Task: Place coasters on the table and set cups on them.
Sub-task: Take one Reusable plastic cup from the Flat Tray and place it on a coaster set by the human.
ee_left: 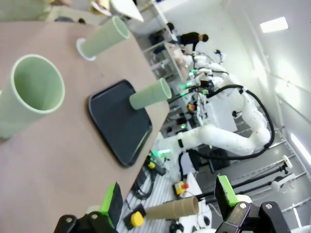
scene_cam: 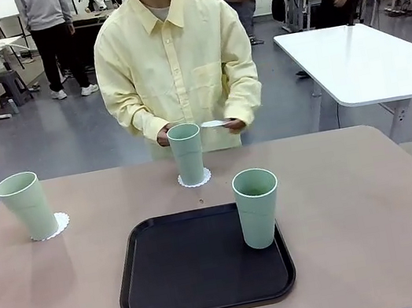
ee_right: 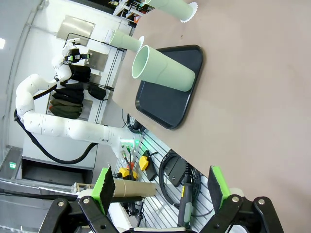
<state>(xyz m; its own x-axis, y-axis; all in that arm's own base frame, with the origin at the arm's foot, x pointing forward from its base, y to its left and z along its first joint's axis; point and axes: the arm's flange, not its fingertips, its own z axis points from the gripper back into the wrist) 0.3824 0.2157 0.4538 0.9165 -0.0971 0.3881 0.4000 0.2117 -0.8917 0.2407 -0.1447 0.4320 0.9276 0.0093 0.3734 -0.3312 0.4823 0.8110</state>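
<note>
From the front, three cups stand on or above the table (scene_cam: pixel 374 204). The left cup (scene_cam: pixel 30 205) sits on the left coaster (scene_cam: pixel 61 222), which shows just a crescent at the cup's right side. The middle cup (scene_cam: pixel 187 153) covers the middle coaster (scene_cam: pixel 194 179) except for its scalloped near rim. The right cup (scene_cam: pixel 258 207) stands on the black tray (scene_cam: pixel 201 262), at its right edge, with no coaster under it. Across the table a person holds the third coaster (scene_cam: pixel 214 124) in one hand (scene_cam: pixel 234 124), edge-on and thin. The person's other hand (scene_cam: pixel 163 136) is partly hidden behind the middle cup. That makes three cups, three coasters and one tray.

In the left wrist view, the left gripper (ee_left: pixel 170 198) hangs off the table's edge with its green pads spread wide and nothing between them. The left cup is nearest and cut off by the picture's left edge, so its coaster cannot be made out. The right arm (ee_left: pixel 228 136) curves in the background.

In the right wrist view, the right gripper (ee_right: pixel 160 187) also stands wide apart and empty, beside the table's edge. The middle cup is cut off at the top edge. The left cup's base is hidden behind the right cup; a small white bit there may be its coaster. The left arm (ee_right: pixel 53 126) shows beyond the table.
</note>
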